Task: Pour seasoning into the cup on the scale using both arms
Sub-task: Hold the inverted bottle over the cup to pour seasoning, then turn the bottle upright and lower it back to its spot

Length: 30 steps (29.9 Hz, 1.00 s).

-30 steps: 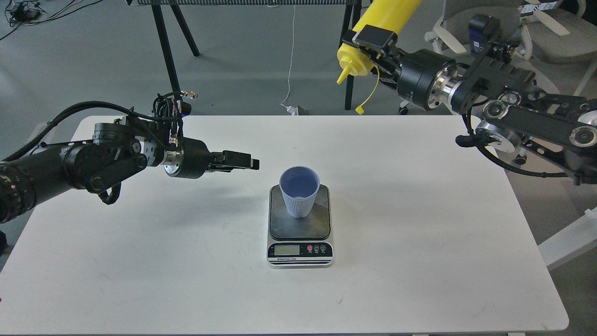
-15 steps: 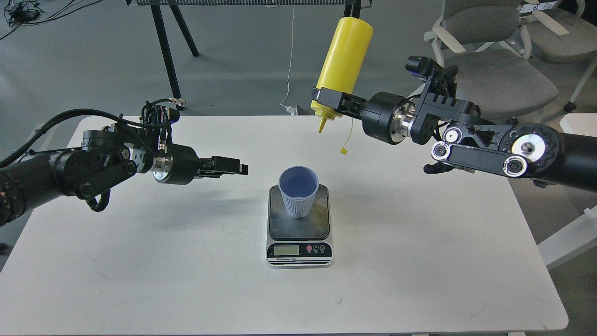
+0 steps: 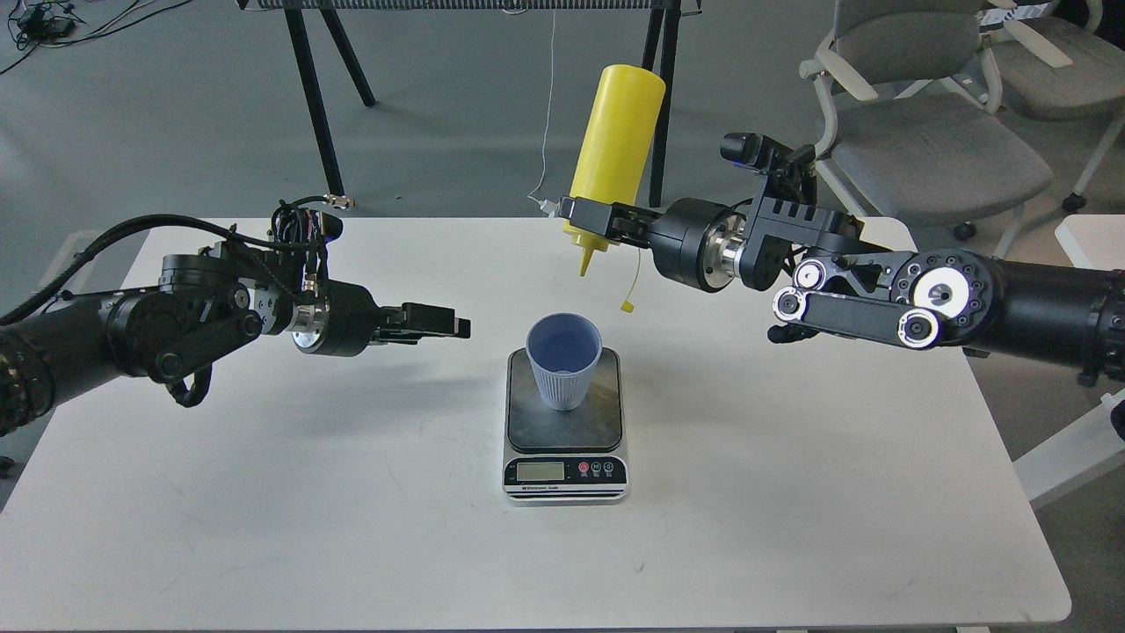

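Note:
The light blue ribbed cup (image 3: 563,362) stands upright on the dark platform of the scale (image 3: 565,424) in the middle of the table. My right gripper (image 3: 582,215) is shut on the yellow seasoning bottle (image 3: 613,149) near its neck and holds it upside down, nozzle pointing down, above and a little behind the cup. The bottle's small tethered cap (image 3: 627,307) hangs loose below it. My left gripper (image 3: 457,322) hovers left of the cup, apart from it, seen edge-on; its fingers look closed together with nothing between them.
The white table (image 3: 791,492) carries only the scale and cup. Black stand legs (image 3: 316,105) rise behind the table's far edge. Grey office chairs (image 3: 932,132) stand at the back right. A white surface edge (image 3: 1090,440) lies at the far right.
My right arm has swung left and down with the bottle, turning it from a slant to nearly upright-inverted above the cup. My left gripper has shifted slightly, staying left of the cup.

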### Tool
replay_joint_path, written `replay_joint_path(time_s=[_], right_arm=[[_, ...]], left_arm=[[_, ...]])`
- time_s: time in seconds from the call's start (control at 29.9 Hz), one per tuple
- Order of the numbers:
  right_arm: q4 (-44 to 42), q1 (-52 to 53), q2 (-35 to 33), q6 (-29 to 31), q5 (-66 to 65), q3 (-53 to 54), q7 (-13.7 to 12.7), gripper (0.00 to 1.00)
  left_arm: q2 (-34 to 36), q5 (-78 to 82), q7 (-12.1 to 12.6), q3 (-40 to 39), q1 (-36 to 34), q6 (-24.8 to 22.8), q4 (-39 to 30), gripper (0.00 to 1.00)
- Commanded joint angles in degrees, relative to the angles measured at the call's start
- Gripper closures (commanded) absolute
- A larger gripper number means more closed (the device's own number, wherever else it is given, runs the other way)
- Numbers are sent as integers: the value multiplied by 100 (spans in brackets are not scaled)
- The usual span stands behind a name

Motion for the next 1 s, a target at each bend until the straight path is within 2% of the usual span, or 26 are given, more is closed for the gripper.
replay_joint_path(time_s=[0.0,0.67,0.97], right_arm=[[-53,16,64,8,-132,-16,-41,99],[-229,16,161,0,-54,-113,-112,99],[-229,34,-252,87,833,1134,-138,99]], left_arm=[[1,0,0,0,56,0,0,1],[-61,0,0,9,170,0,9,1],[-69,18,0,9,223,0,9,1]])
